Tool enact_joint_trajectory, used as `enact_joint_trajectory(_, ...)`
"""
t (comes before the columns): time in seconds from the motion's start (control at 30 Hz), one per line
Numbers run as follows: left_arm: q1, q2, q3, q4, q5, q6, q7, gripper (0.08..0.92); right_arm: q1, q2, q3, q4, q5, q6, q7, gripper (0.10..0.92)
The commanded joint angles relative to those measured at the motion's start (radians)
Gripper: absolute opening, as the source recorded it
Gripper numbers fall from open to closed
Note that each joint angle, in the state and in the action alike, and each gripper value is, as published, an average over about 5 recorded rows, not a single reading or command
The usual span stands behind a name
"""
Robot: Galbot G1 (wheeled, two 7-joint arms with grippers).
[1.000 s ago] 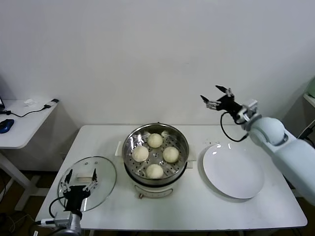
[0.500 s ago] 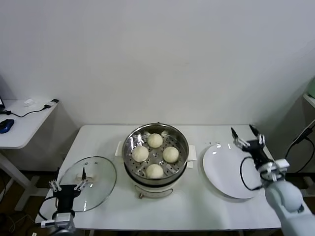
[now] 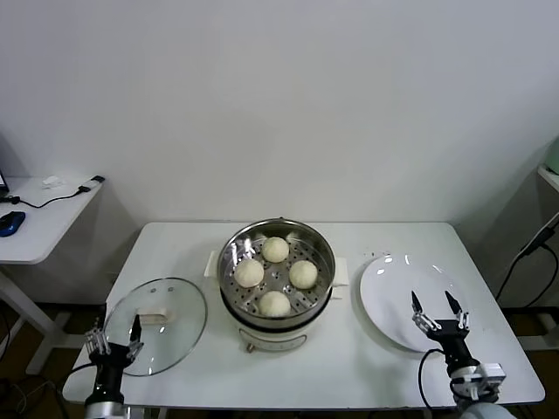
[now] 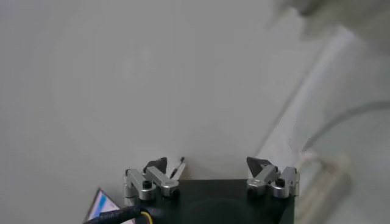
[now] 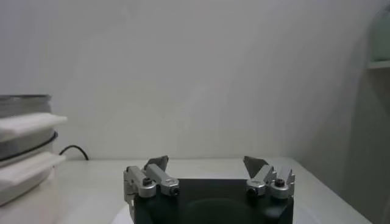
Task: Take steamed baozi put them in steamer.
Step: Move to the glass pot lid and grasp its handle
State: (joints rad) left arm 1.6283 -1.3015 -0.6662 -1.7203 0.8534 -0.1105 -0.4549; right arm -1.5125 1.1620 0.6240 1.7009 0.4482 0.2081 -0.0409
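Several cream-white steamed baozi (image 3: 275, 250) lie inside the steamer (image 3: 325, 249), a shiny steel pot on a white base at the table's middle. My left gripper (image 3: 113, 334) hangs low at the front left, by the near rim of the glass lid (image 3: 166, 319), open and empty. My right gripper (image 3: 431, 301) is low at the front right, over the near part of the bare white plate (image 3: 397, 284), also open and empty. In the left wrist view the left gripper (image 4: 207, 164) holds nothing. The right wrist view shows the right gripper (image 5: 206, 162) empty, with the steamer (image 5: 24, 122) off to one side.
A small side desk (image 3: 39, 236) with a mouse and cables stands left of the white table (image 3: 349, 367). The white wall rises close behind the table. A cable hangs past the table's right edge.
My right arm has swung down from high at the back right to low over the plate's near part. The left gripper has drawn back toward the front edge beside the lid.
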Motion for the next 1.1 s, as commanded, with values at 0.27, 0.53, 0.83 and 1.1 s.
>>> enact_joint_trajectory(0.27,-0.069,0.009,-0.001,0.163,0.433,0.071,-0.036,0.823,-0.086,0.095,0.023,0.028,-0.078,0.002,0.033,0.823)
enact_joint_trajectory(0.53,-0.139,-0.001,0.02,0.192,0.444,0.084,0.017,0.823,-0.098,0.111,0.022,0.028,-0.097,0.002,0.037,0.823)
enact_joint_trajectory(0.83,-0.209,-0.002,0.029,0.249,0.469,0.106,0.032,0.823,-0.108,0.118,0.028,0.027,-0.096,0.008,0.038,0.823)
enact_joint_trajectory(1.1,-0.24,0.0,0.037,0.265,0.488,0.136,0.042,0.823,-0.109,0.125,0.025,0.018,-0.101,0.011,0.037,0.823)
